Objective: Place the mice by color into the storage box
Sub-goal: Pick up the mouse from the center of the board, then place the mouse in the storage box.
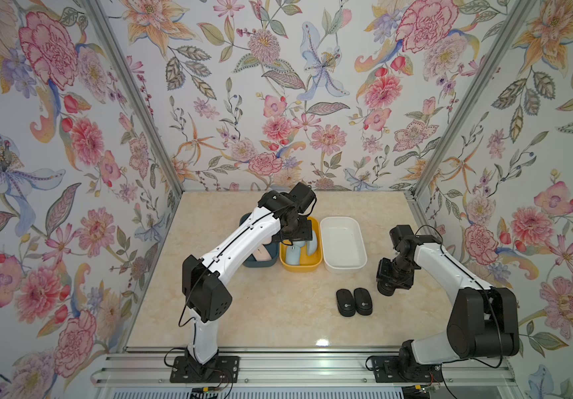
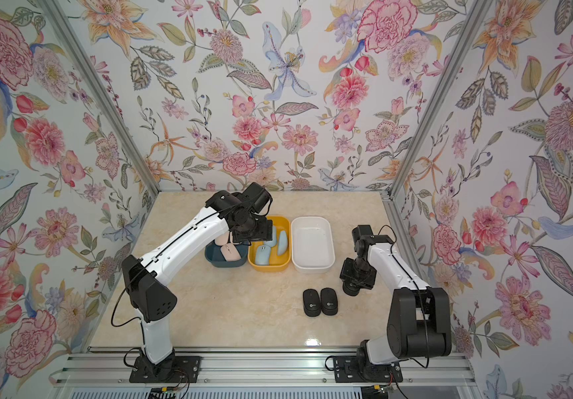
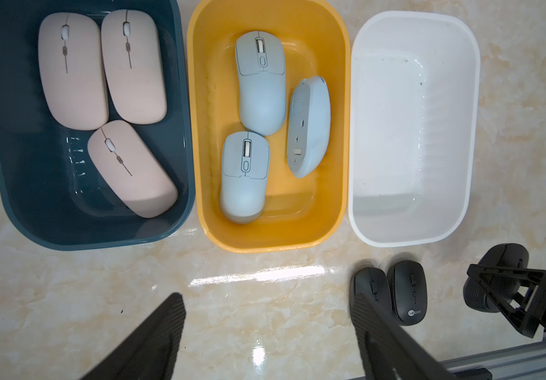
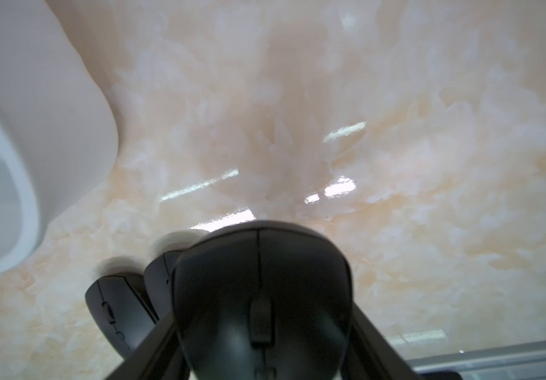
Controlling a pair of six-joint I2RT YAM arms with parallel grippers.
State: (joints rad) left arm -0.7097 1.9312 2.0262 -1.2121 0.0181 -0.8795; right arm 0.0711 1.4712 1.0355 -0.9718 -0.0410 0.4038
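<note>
my right end effector (image 4: 261, 348) is clamped on a black mouse (image 4: 258, 269), gripping its two long sides, with the mouse's nose pointing away from the wrist. the white box (image 4: 34, 115) sits ahead of this end effector, off toward the left arm's side, and it is empty. the nearer loose black mouse (image 1: 363, 301) and the farther loose black mouse (image 1: 345, 303) lie touching each other on the surface (image 1: 278, 311), just beside the end effector on that same side.

as i read it, the step in hand is carrying the held mouse to the white box. i'd raise it enough to clear the rim and bring it over the middle of the box. then i'd go low before letting go, so it doesn't land on edge like the tipped light blue mouse (image 3: 308, 128) in the yellow box (image 3: 196, 131).

my left end effector (image 3: 266, 306) hangs open and empty above the row of boxes. the pink mice (image 3: 71, 72) lie in the dark blue box (image 3: 2, 164).

the held mouse is a little way off the surface. in the right wrist view it hides the fingertips. in both top views the wrist covers most of it, and the left arm covers much of the dark blue box.
</note>
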